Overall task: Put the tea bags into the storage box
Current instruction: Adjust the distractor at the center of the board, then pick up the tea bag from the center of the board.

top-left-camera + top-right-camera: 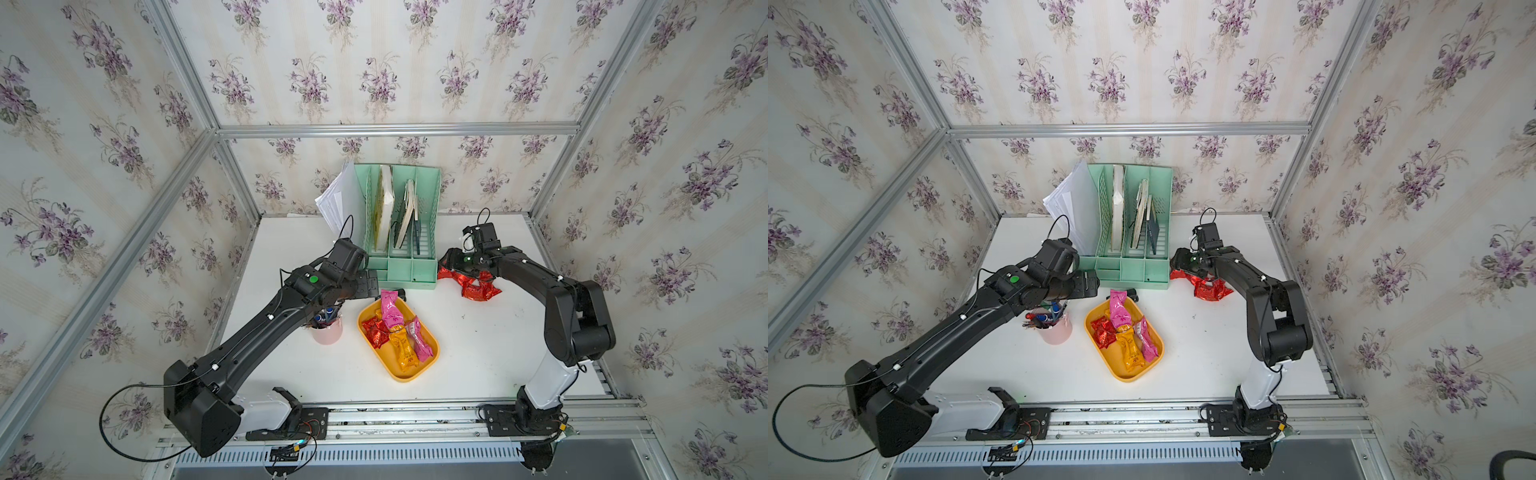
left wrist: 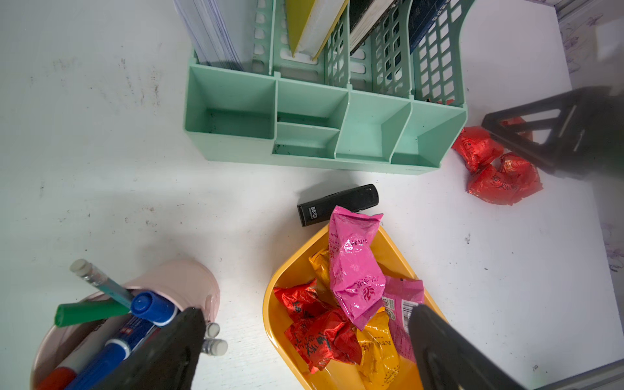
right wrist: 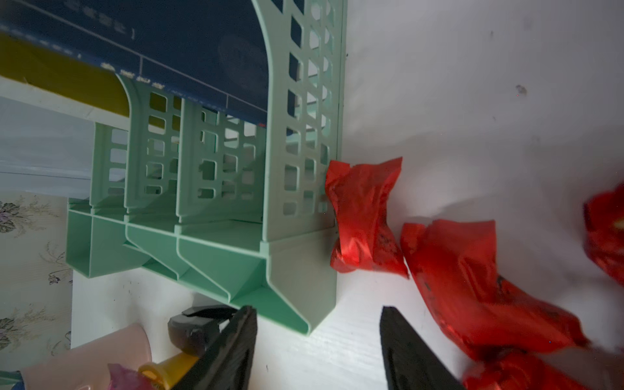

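Roughly halfway, imo: several tea bags (image 1: 392,316) in storage box (image 1: 405,374), one pink poking over its rim. Red ones (image 1: 478,291) not yet in, on table (image 1: 478,353) beside green organizer (image 1: 415,266). Right end effector (image 3: 317,309) partly open, empty, near them. Left end effector (image 2: 307,309) wide, empty.

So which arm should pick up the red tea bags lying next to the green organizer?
Right. Its pincer hangs open right by those red tea bags, beside the organizer. The left pincer, also open, is over the yellow tray, farther off.
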### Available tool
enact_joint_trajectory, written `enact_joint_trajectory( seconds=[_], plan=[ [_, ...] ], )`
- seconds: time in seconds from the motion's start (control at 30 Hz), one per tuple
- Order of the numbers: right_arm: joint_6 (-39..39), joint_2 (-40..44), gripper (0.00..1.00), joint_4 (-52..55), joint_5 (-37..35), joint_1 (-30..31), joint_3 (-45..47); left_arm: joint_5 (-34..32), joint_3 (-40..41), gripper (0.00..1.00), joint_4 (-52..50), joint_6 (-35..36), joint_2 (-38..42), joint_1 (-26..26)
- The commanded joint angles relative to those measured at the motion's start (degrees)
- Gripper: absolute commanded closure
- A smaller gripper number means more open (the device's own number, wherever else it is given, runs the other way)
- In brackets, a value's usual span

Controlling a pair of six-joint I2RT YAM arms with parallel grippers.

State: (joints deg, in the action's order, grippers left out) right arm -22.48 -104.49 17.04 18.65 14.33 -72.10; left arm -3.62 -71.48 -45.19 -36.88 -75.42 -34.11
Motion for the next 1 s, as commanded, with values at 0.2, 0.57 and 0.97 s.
enact_joint_trajectory(
  seconds=[0.2, 0.57, 0.97],
  plan=[
    [3.4, -9.3, 0.37, 3.5, -2.7, 0.0, -7.0, 0.9, 0.3, 0.01, -1.5, 2.5, 0.5, 0.1],
    [1.2, -2.5, 0.38, -0.8, -3.0, 0.0, -1.4, -0.3, 4.2, 0.01, -2.2, 1.0, 5.4, 0.1],
    [1.2, -5.3, 0.41, 0.5, -8.3, 0.0, -2.4, -0.5, 5.6, 0.01, -3.5, -1.1, 7.5, 0.1]
  ],
)
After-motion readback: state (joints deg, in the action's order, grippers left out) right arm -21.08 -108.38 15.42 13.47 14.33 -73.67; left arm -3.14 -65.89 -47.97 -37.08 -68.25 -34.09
